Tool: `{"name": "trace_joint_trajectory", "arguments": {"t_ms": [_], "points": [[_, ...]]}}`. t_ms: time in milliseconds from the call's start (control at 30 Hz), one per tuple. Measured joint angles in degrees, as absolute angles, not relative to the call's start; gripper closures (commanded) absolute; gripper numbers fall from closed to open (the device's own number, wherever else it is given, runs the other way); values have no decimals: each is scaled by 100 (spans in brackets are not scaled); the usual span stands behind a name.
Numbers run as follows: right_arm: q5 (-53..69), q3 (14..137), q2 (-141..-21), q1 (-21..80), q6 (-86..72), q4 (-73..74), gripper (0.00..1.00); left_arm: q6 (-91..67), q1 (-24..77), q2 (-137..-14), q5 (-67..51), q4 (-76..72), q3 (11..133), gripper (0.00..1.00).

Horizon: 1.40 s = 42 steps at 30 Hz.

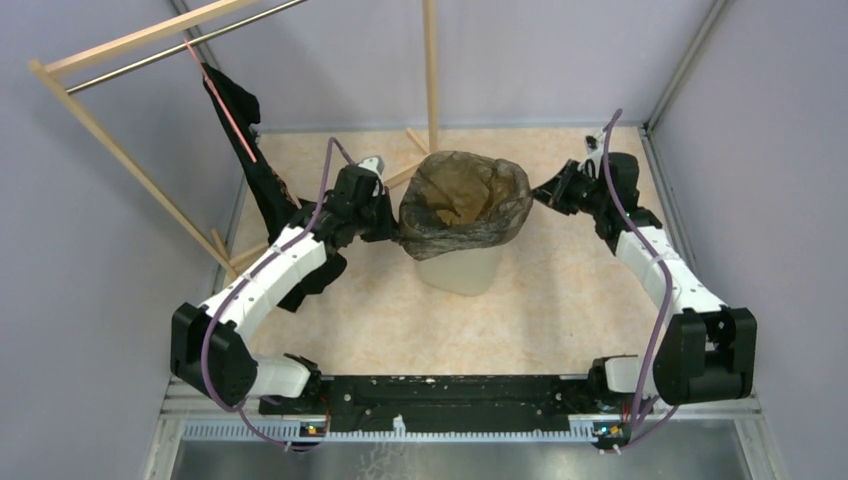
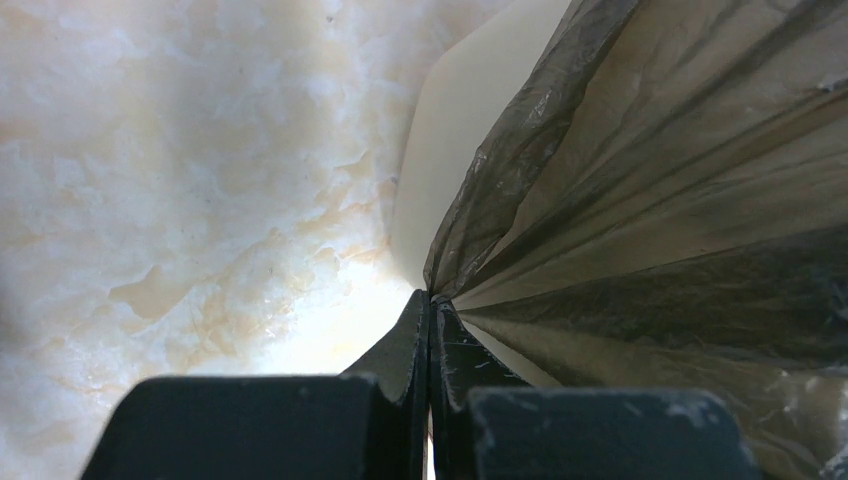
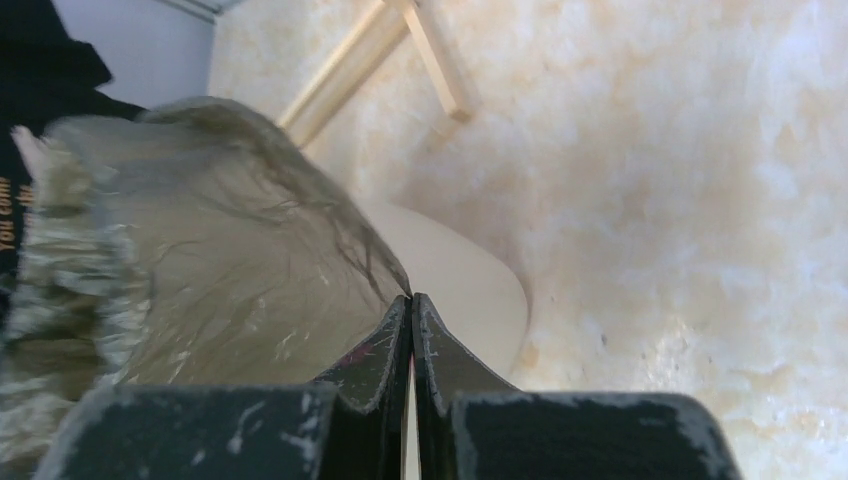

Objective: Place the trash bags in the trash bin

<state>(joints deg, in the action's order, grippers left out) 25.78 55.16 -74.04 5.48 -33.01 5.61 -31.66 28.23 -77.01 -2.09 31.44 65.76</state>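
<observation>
We find the bin [image 1: 462,270] standing in the middle of the table [image 1: 560,300], with the bag [image 1: 465,205] spread over its mouth and hanging down outside the rim. The left gripper [image 1: 395,228] sits against the bag's left side and the right gripper [image 1: 539,194] against its right side, so the bin lies between them. Behind the bin we see a rack [image 1: 431,70] reaching to the far left. A cloth [image 1: 262,175] hangs from it, behind the left arm.
</observation>
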Motion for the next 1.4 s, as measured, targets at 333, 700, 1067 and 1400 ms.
{"name": "trace_joint_trajectory", "arguments": {"t_ms": [333, 700, 1067, 1400], "points": [[2620, 4995, -7500, 561, -3210, 517, 100, -3225, 2823, -7437, -213, 3120, 6101, 100], [2366, 4722, -7446, 808, -2823, 491, 100, -3312, 2823, -6947, -351, 3009, 5717, 100], [1763, 4499, -7644, 1039, -2521, 425, 96, -3566, 2823, -6711, -814, 2300, 4897, 100], [672, 5317, -7046, 1044, -2185, 2233, 43, -3332, 2823, -6853, -819, 2104, 4877, 100]]}}
